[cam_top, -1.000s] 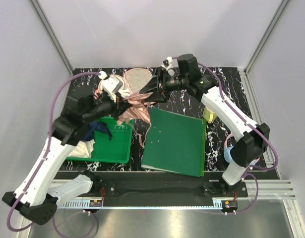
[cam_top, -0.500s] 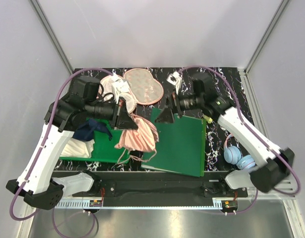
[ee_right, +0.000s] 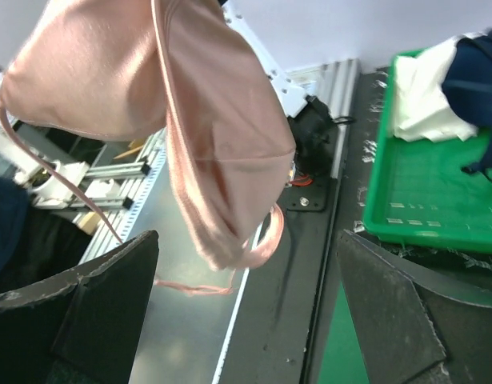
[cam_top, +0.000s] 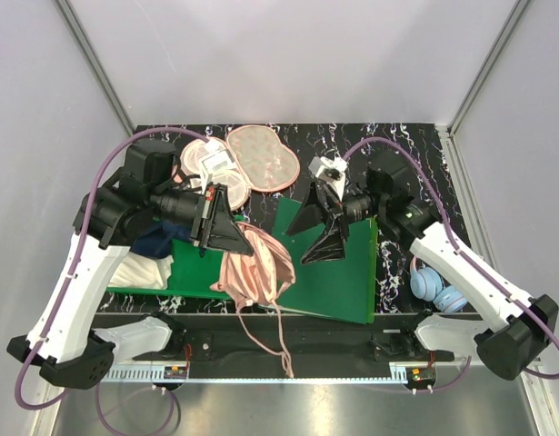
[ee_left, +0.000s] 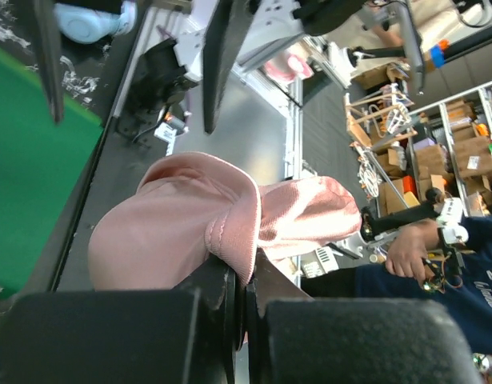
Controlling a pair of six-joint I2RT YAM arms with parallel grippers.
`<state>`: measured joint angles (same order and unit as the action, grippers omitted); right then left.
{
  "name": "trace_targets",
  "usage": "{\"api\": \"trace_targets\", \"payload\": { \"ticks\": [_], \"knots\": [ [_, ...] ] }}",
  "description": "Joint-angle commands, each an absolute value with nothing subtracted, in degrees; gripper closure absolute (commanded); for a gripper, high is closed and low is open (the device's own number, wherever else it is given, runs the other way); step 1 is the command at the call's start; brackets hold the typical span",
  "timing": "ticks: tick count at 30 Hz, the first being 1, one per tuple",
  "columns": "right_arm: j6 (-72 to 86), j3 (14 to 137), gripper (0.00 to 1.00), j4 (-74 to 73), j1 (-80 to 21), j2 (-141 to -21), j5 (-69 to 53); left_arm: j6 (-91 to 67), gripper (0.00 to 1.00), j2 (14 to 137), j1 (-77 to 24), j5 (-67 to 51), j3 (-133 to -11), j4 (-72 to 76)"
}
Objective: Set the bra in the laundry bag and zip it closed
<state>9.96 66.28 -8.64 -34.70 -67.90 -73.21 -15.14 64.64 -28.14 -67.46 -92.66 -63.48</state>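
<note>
The pale pink bra (cam_top: 257,274) hangs from my left gripper (cam_top: 243,243), above the near edge between the green bin and the green board. Its straps dangle toward the front rail. In the left wrist view the jaws (ee_left: 247,272) are shut on a seam of the bra (ee_left: 182,232). My right gripper (cam_top: 299,245) is open and empty, just right of the bra. In the right wrist view the bra (ee_right: 190,104) hangs ahead of the spread gripper (ee_right: 246,308). The peach laundry bag (cam_top: 261,156) lies open at the back of the table.
A green bin (cam_top: 197,272) at left holds a dark blue cloth (cam_top: 156,241) and a white cloth (cam_top: 138,271); it also shows in the right wrist view (ee_right: 430,192). A flat green board (cam_top: 334,263) lies mid-table. Blue headphones (cam_top: 438,286) lie at right.
My left gripper has carried the bra from beside the laundry bag toward the front and lifted it. My right gripper has come forward from the bag and now faces the bra.
</note>
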Motion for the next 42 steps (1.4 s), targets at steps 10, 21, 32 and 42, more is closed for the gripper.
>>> {"api": "trace_targets", "payload": {
  "ticks": [10,21,32,42],
  "knots": [
    [57.26,58.45,0.13,52.97,-41.83,-75.67,-82.18,-24.26,1.0,62.05,-27.34,-74.18,-93.69,-48.61],
    [50.82,59.05,0.79,39.4,-42.01,-73.92,-79.72,-24.0,1.0,61.0,-23.38,-75.15,-92.47,-47.81],
    [-7.01,78.82,1.0,-35.21,-41.48,-74.69,-32.75,-10.81,1.0,60.12,-20.74,-34.64,-87.98,-69.34],
    [-28.79,100.33,1.0,-34.9,-38.24,-93.15,8.86,-20.29,1.0,63.89,-20.65,2.87,-81.47,-55.57]
  ]
}}
